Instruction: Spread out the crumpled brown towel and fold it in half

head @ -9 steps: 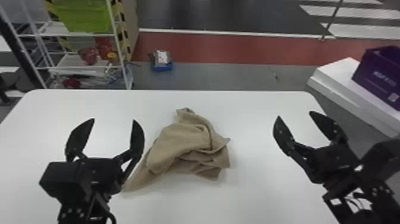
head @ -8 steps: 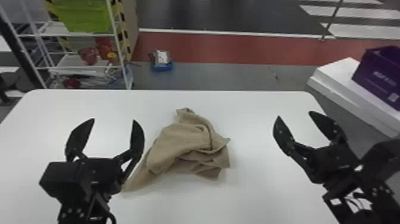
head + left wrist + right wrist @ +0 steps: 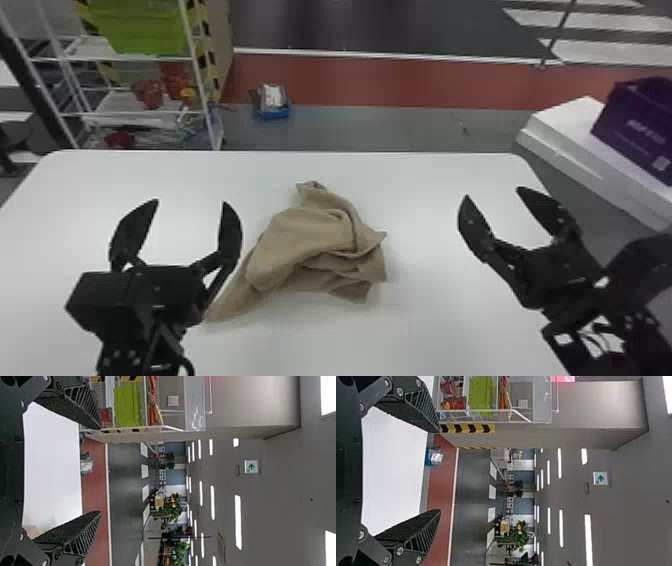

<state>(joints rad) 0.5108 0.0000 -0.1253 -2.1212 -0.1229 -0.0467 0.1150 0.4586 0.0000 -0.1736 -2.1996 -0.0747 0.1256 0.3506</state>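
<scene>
The white surface [image 3: 425,325] has a straight far edge and rounded far corners. On it, around the middle, the brown towel [image 3: 305,240] lies crumpled in overlapping folds, with one flatter end stretching toward the near left and a narrow, bunched tip pointing toward the far edge.

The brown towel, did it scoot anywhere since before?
No. The brown towel lies in the same spot, its top tip just as near the far edge of the white table.
</scene>
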